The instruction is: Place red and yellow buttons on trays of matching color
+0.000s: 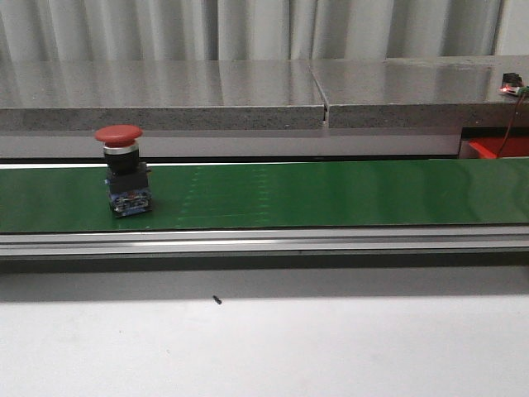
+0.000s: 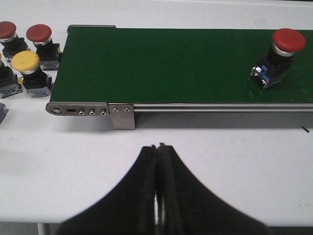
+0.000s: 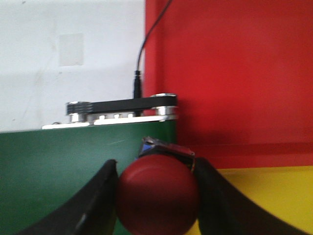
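Observation:
A red button (image 1: 122, 169) stands upright on the green conveyor belt (image 1: 314, 194) at its left part; it also shows in the left wrist view (image 2: 281, 54). My left gripper (image 2: 159, 147) is shut and empty over the white table in front of the belt. Two red buttons (image 2: 41, 41) and a yellow button (image 2: 28, 68) sit on the table beside the belt's end. My right gripper (image 3: 155, 169) is shut on another red button (image 3: 156, 198), held over the belt's end beside the red tray (image 3: 234, 73) and the yellow tray (image 3: 269, 191). Neither gripper shows in the front view.
A grey stone ledge (image 1: 248, 91) runs behind the belt. A black cable (image 3: 146, 44) rises from the belt's end bracket (image 3: 122, 110). A small black speck (image 1: 216, 300) lies on the white table. A corner of the red tray (image 1: 500, 147) shows at the far right.

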### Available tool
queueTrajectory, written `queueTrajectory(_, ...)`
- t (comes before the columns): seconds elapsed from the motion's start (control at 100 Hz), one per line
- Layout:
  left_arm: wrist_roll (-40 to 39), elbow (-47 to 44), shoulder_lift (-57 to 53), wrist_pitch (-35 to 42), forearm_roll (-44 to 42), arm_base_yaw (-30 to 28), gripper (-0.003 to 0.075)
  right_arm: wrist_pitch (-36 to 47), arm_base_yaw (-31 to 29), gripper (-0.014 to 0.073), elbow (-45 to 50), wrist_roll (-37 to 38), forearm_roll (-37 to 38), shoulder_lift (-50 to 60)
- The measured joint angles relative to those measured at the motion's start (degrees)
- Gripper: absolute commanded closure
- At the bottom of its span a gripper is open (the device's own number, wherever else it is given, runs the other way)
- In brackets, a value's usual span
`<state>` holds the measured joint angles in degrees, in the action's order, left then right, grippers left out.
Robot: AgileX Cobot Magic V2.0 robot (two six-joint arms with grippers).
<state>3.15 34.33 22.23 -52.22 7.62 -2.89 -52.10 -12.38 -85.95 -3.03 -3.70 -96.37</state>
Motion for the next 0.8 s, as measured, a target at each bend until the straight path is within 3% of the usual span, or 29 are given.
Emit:
queueTrajectory(0.33,0.00,0.00,0.00,0.00,0.00,0.00,0.0741,5.80,-6.71,0.0421,0.00,0.00,0.10,-2.95)
queueTrajectory(0.8,0.00,0.00,0.00,0.00,0.00,0.00,0.0741,7.84,-7.31,0.0421,-8.83,0.00,-1.32,-18.11)
